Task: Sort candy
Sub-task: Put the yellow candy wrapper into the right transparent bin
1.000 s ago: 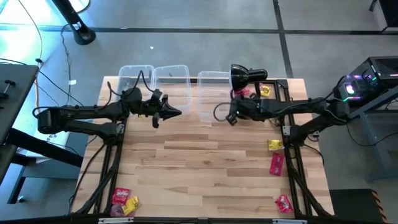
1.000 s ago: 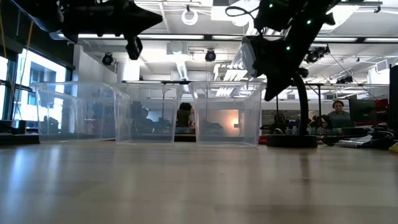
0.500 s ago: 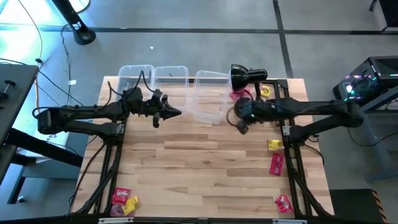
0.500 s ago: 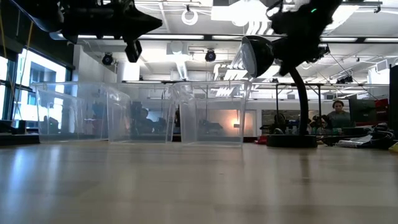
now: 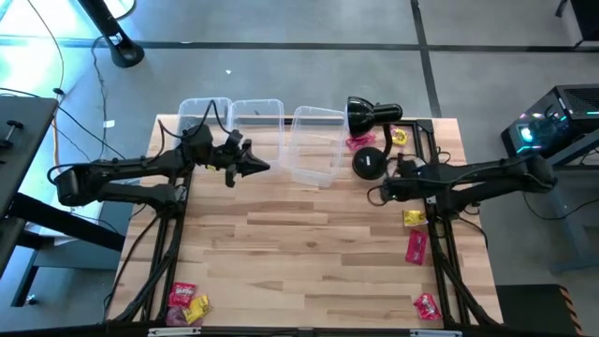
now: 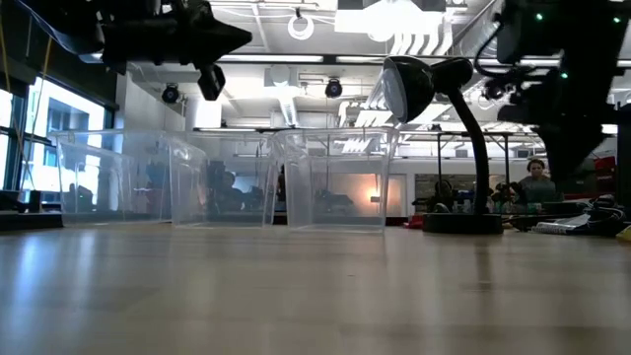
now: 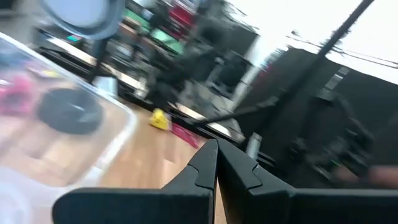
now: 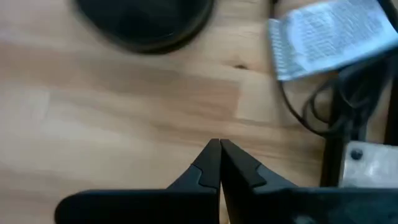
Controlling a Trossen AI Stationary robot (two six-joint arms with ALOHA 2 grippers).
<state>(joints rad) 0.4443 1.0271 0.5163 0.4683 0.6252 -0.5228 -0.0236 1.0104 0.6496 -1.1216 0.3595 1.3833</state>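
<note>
Candy packets lie in several spots: a yellow one (image 5: 413,217) and a pink one (image 5: 416,246) at the right edge, a red one (image 5: 427,305) at the near right, a red and a yellow one (image 5: 186,300) at the near left, and pink (image 5: 359,142) and yellow (image 5: 400,136) ones by the lamp. My right gripper (image 5: 378,195) (image 8: 219,157) is shut and holds nothing. It points steeply down over bare wood near the lamp base. My left gripper (image 5: 266,168) (image 7: 216,157) is shut and holds nothing. It is level, high above the table, in front of the clear tubs.
Three clear tubs stand along the far edge: left (image 5: 204,116), middle (image 5: 258,120) and a skewed third (image 5: 314,146). A black desk lamp's base (image 5: 369,162) stands right of them, its head (image 5: 360,112) at the far edge. Black cables (image 8: 348,106) run beside my right gripper.
My right gripper has drawn back from the third tub toward the table's right and near side, past the lamp base, rolling and tipping to point steeply down, still shut. The third tub has slid left and turned askew, closer to the middle tub.
</note>
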